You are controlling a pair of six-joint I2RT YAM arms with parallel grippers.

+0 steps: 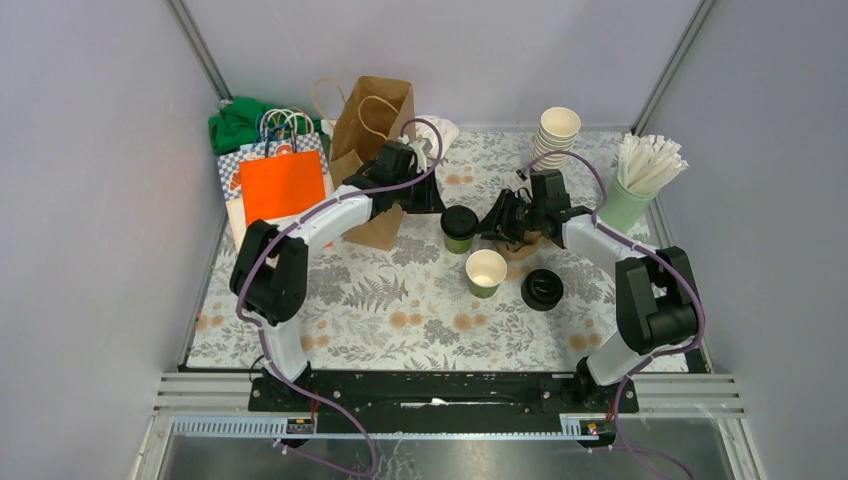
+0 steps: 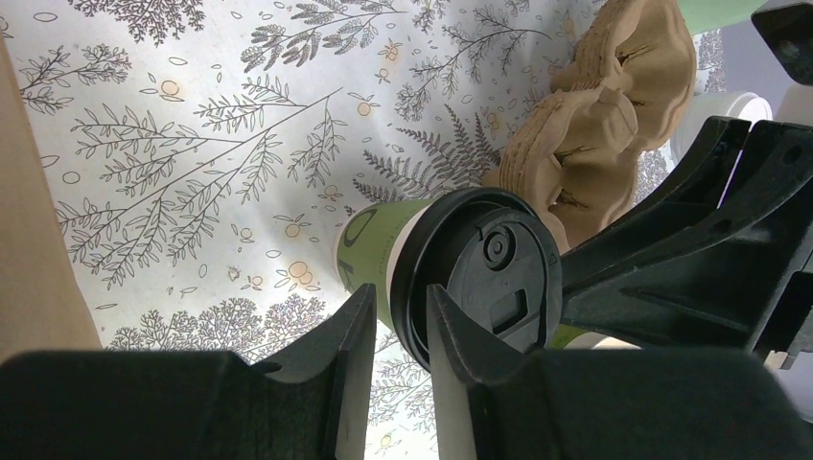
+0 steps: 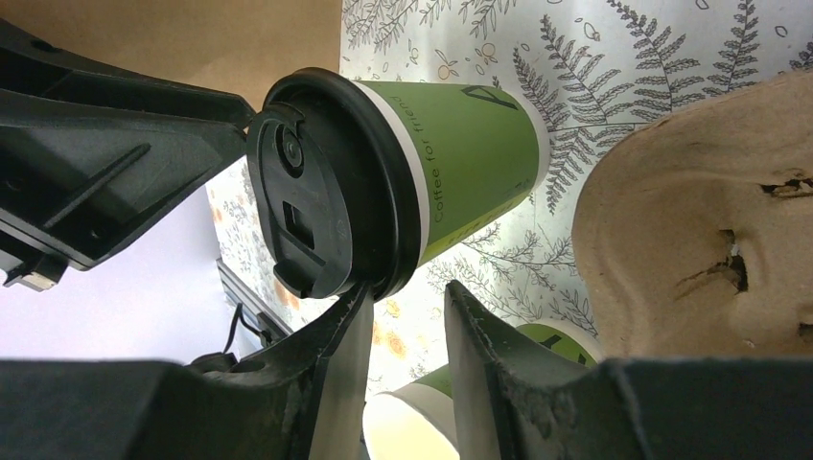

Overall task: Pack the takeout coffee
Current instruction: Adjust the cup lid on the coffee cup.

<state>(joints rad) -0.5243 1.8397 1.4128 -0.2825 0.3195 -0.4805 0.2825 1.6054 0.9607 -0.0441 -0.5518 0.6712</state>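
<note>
Left gripper [image 2: 401, 295] and right gripper [image 3: 410, 289] flanking lidded cup [image 1: 459, 224], carrier [image 2: 614, 115] just beside

The cup [image 3: 470, 163] you see is printed paper, matt green on its wall, under a black plastic lid [image 3: 307, 211] with a soft sheen. The open cup [image 1: 486, 272] is the same paper, white and smooth inside, and the loose lid [image 1: 542, 289] is the same black plastic. The carrier [image 3: 690, 249] is moulded pulp: tan, rough and fibrous, with ragged edges at its slots. Your left gripper [image 2: 400, 292] and right gripper [image 3: 407, 287] are matt black plastic with a fine grain. The tablecloth [image 1: 400, 300] looks smooth and printed, with a faint shine. The bag [image 1: 372, 125] is matt brown kraft paper. The rails [image 1: 200, 395] are dull silver metal.
</note>
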